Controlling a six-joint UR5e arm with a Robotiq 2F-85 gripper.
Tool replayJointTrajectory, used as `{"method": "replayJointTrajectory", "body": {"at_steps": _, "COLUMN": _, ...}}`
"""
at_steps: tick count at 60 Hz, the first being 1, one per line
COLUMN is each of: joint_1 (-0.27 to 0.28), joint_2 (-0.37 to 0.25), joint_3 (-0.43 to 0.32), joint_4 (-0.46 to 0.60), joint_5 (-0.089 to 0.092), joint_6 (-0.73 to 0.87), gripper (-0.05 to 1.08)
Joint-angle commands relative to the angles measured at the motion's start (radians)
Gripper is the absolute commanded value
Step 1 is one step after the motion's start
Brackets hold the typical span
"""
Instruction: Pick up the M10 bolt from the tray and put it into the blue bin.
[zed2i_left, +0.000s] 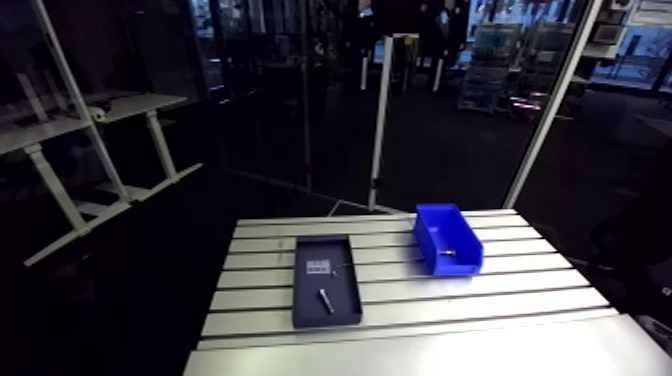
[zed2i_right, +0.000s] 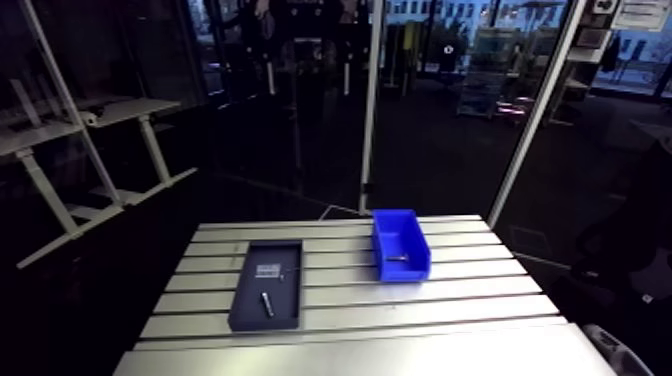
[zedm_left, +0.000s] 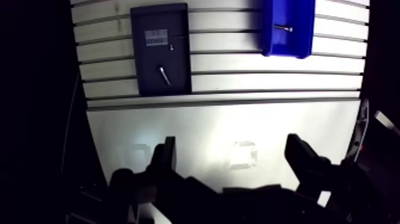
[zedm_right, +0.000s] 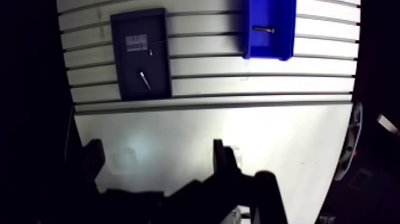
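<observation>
A dark rectangular tray (zedm_left: 178, 80) lies on the slotted table, far ahead of the gripper and to one side. In it lies a small bolt (zedm_left: 163, 74), tilted, with a white label (zedm_left: 156, 38) and a tiny fastener (zedm_left: 171, 46) beyond it. The blue bin (zedm_left: 269, 36) stands beside the tray, and another bolt (zedm_left: 284, 28) rests on its floor. My gripper (zedm_left: 235, 156) hangs high over the smooth front strip of the table, its fingers (zedm_left: 166, 156) wide apart with nothing between them. The arm view shows the tray (zed2i_left: 345, 300), its bolt (zed2i_left: 325, 300) and the bin (zed2i_left: 430, 245), but no gripper.
The slotted aluminium table (zed2i_left: 520, 285) ends in a smooth pale strip (zedm_left: 196, 128) under the gripper. A slanted frame post (zed2i_left: 548, 110) rises behind the table's right corner, and a thin upright pole (zed2i_left: 380, 120) stands behind its middle.
</observation>
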Motion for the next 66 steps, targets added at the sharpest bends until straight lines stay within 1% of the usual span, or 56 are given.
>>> {"method": "replayJointTrajectory", "body": {"at_steps": 1, "joint_1": 0.026, "joint_2": -0.023, "joint_3": 0.146, "joint_4": -0.137, "joint_5": 0.014, "joint_6": 0.137, "gripper": 0.0}}
{"method": "replayJointTrajectory", "body": {"at_steps": 37, "joint_1": 0.02, "joint_2": -0.023, "joint_3": 0.146, "joint_4": -0.138, "joint_5": 0.012, "joint_6": 0.137, "gripper": 0.0}}
{"method": "replayJointTrajectory", "body": {"at_steps": 66, "joint_1": 0.02, "joint_2": -0.018, "joint_3": 0.132, "joint_4": -0.138, "joint_5": 0.012, "joint_6": 0.135, "gripper": 0.0}}
